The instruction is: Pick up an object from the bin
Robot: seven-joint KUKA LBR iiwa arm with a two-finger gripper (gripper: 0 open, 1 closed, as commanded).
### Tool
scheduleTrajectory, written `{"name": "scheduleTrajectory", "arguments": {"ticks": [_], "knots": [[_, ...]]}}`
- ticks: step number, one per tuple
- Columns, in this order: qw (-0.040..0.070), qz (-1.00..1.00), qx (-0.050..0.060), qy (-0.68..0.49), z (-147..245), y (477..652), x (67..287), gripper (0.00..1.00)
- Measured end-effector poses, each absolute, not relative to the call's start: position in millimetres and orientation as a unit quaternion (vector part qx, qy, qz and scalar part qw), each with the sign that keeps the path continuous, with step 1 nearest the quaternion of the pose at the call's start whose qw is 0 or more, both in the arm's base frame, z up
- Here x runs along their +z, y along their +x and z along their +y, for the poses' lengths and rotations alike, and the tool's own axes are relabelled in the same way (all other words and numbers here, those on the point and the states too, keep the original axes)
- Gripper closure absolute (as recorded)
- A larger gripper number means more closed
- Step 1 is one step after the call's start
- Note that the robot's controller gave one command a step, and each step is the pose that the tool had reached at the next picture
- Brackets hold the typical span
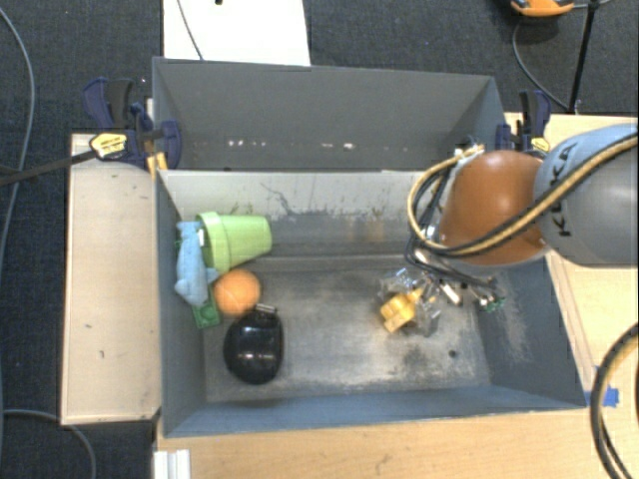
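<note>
My gripper point(417, 307) is down at the bin floor, right of the middle, beneath the arm's orange dome. A small yellow thing point(396, 311) lies at its fingertips on the left side; whether the fingers are round it I cannot tell.
Along the bin's left side lie a light green cup point(238, 239) on its side, a pale blue cloth-like thing point(190, 263), an orange ball point(237, 292) and a black rounded thing point(253, 347). A small green bit point(491, 305) lies right of the gripper. The arm covers the bin's right part.
</note>
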State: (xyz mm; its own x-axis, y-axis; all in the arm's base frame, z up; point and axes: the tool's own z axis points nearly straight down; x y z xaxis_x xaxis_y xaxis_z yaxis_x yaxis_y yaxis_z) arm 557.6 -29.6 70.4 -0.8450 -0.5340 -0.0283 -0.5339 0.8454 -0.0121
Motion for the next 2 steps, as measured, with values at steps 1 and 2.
{"name": "scheduleTrajectory", "arguments": {"ticks": [1,2], "knots": [[0.015,0.961,-0.002,-0.277,-29.6,557.6,70.4,1.00],[0.015,0.961,-0.002,-0.277,-29.7,557.6,70.4,1.00]]}}
